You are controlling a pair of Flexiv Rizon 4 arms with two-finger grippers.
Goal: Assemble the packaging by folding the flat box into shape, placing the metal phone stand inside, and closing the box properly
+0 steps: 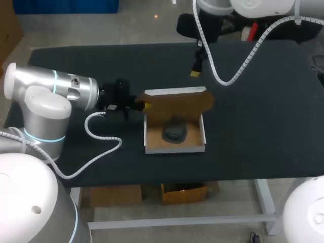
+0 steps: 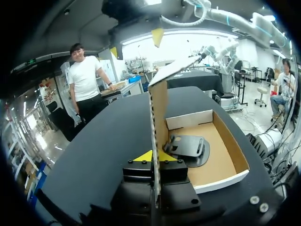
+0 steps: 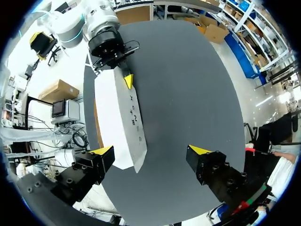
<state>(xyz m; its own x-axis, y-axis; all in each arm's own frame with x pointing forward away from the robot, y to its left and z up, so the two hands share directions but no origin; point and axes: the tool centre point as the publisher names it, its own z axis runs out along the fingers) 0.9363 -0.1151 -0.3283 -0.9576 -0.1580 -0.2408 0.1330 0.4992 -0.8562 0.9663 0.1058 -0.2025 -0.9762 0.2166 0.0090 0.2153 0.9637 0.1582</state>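
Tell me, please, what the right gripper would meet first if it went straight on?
Probably the black table top, just beside the white cardboard box lid; the right gripper is open, and depth is unclear.

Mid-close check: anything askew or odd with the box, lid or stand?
Nothing stands out. The phone stand lies on the floor of the box, inside its walls. The lid is half raised, pinched at its edge by the left gripper. The right gripper hangs open above, clear of it.
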